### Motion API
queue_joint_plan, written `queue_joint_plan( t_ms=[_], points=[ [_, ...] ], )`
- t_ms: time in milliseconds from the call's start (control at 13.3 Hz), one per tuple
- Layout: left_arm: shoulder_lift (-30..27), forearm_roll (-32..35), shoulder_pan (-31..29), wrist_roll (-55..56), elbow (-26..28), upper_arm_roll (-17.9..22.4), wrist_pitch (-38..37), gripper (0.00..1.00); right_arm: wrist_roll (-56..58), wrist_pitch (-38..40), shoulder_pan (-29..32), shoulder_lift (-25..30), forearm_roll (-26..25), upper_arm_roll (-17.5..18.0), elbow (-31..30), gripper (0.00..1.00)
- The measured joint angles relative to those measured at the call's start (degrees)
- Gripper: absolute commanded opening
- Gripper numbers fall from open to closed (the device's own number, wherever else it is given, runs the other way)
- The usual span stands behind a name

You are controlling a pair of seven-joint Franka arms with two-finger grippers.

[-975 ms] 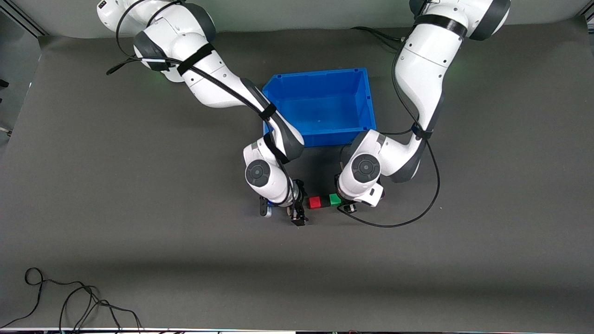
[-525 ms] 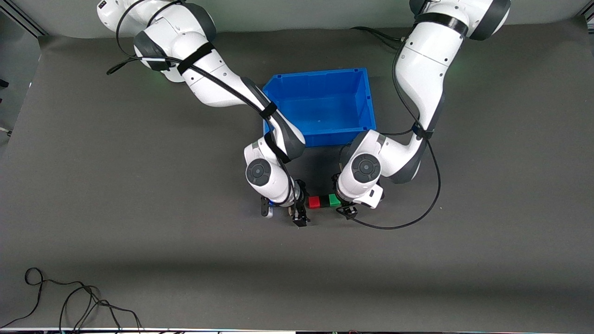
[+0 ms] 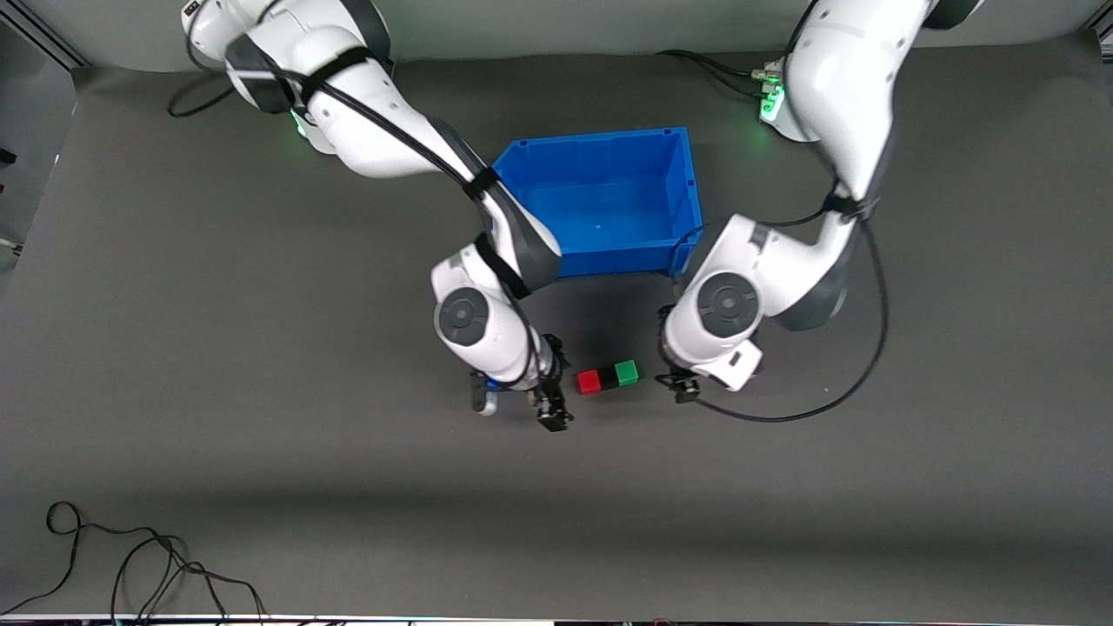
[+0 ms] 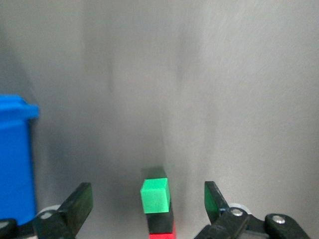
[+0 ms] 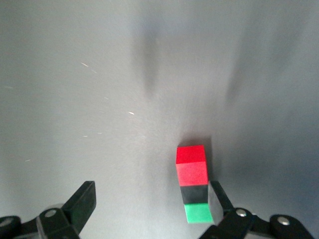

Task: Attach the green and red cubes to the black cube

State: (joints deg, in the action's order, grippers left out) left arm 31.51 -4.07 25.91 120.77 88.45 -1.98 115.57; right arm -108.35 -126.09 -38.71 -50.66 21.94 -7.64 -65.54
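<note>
The red cube (image 3: 589,381), the black cube (image 3: 608,377) and the green cube (image 3: 626,373) lie touching in one row on the table, black in the middle. My left gripper (image 3: 684,385) is open and empty beside the green end, apart from it. My right gripper (image 3: 551,407) is open and empty beside the red end, apart from it. The left wrist view shows the green cube (image 4: 155,195) between my open left gripper (image 4: 147,193), with the black cube (image 4: 159,222) and a sliver of red past it. The right wrist view shows red (image 5: 191,167), black (image 5: 195,193) and green (image 5: 198,213) close to one finger of my open right gripper (image 5: 152,194).
A large blue bin (image 3: 609,139) stands farther from the front camera than the cubes, between the two arms; its corner shows in the left wrist view (image 4: 15,164). A black cable (image 3: 130,565) lies coiled near the front edge at the right arm's end.
My left gripper has let go at the green cube and drawn back toward the left arm's end. My right gripper has risen well up, away from the red cube. The cubes stay in their row.
</note>
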Motion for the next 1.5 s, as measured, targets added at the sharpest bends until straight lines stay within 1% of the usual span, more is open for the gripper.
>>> queue_joint_plan(
  t_ms=[225, 375, 600, 750, 900, 1050, 1200, 1350, 1500],
  points=[
    [-6.45, 0.16, -3.75, -11.93, 1.83, 0.15, -6.81, 1.00, 8.39, 13.26, 4.74, 7.82, -0.21, -0.58, 0.40, 1.00],
    [-10.41, 0.28, -7.02, -25.18, 2.44, 0.25, -10.06, 1.00, 17.56, 22.62, 9.05, 13.53, -0.24, -0.68, 0.43, 1.00],
    [-15.42, 0.81, -12.57, -48.26, 2.80, 0.37, -18.69, 1.00, 33.08, 36.05, 14.12, 21.52, -0.66, -1.60, 0.30, 1.00],
    [-18.75, 1.08, -17.79, -65.34, 2.99, 0.40, -25.50, 1.00, 44.36, 43.55, 15.08, 25.27, -2.09, -4.93, 0.24, 1.00],
    [-22.49, 2.61, -23.35, -82.37, 4.38, 0.52, -29.51, 1.00, 56.99, 49.80, 15.16, 28.10, -3.71, -9.71, 0.14, 1.00],
    [-26.89, 5.17, -27.06, -95.62, 8.31, 0.61, -29.48, 1.00, 70.71, 53.92, 15.26, 30.37, -6.60, -14.35, -0.07, 1.00],
    [-31.42, 5.75, -29.83, -104.79, 13.60, 0.63, -28.60, 1.00, 83.34, 55.65, 15.35, 32.07, -9.24, -17.76, -0.70, 1.00],
    [-35.80, 5.80, -31.76, -112.03, 18.44, 0.76, -27.01, 1.00, 89.02, 55.74, 15.36, 32.54, -10.79, -18.94, -1.35, 1.00],
    [-40.58, 4.93, -32.13, -121.41, 19.95, 1.25, -26.32, 1.00, 89.93, 55.74, 15.06, 32.46, -11.17, -18.91, -1.82, 1.00]
  ],
)
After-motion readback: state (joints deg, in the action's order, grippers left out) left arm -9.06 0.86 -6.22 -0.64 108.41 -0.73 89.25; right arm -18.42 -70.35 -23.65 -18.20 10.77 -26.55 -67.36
